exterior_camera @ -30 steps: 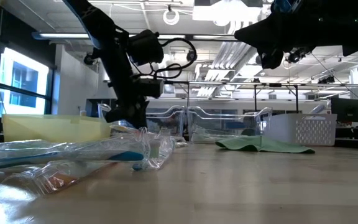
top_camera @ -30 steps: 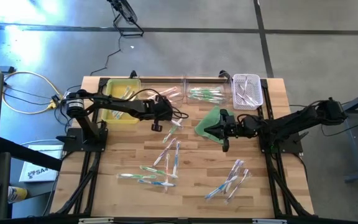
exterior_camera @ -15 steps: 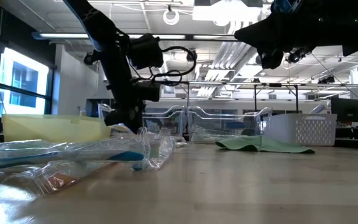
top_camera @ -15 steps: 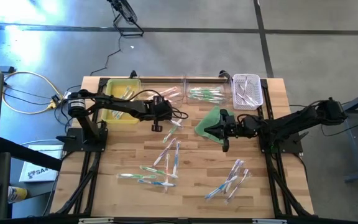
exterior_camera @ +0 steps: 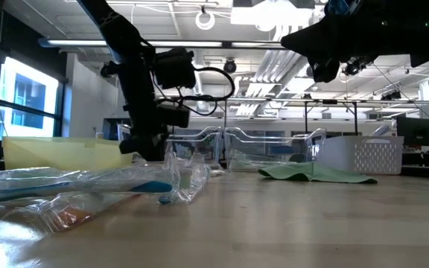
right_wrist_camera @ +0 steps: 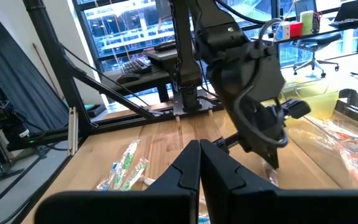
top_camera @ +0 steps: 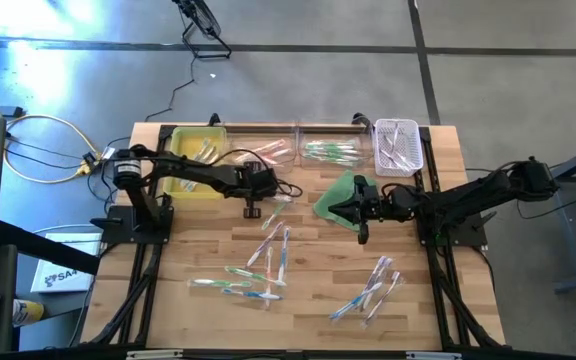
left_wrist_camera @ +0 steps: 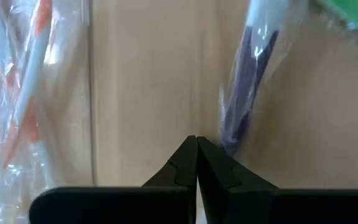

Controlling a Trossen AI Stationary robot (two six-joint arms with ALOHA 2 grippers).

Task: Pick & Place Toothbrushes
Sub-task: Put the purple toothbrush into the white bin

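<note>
The left gripper (left_wrist_camera: pixel 196 163) points at bare wooden tabletop (left_wrist_camera: pixel 148 81), its two dark fingers pressed together at lower centre. A wrapped purple toothbrush (left_wrist_camera: pixel 246 93) lies just right of the tips. Wrapped orange-and-white toothbrushes (left_wrist_camera: pixel 17 93) fill the left edge. A green object (left_wrist_camera: pixel 353 14) occupies the upper right corner.

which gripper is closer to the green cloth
Right. The right gripper hangs shut high above the green cloth. The left gripper, also shut, is farther off across the table, by a purple toothbrush.
</note>
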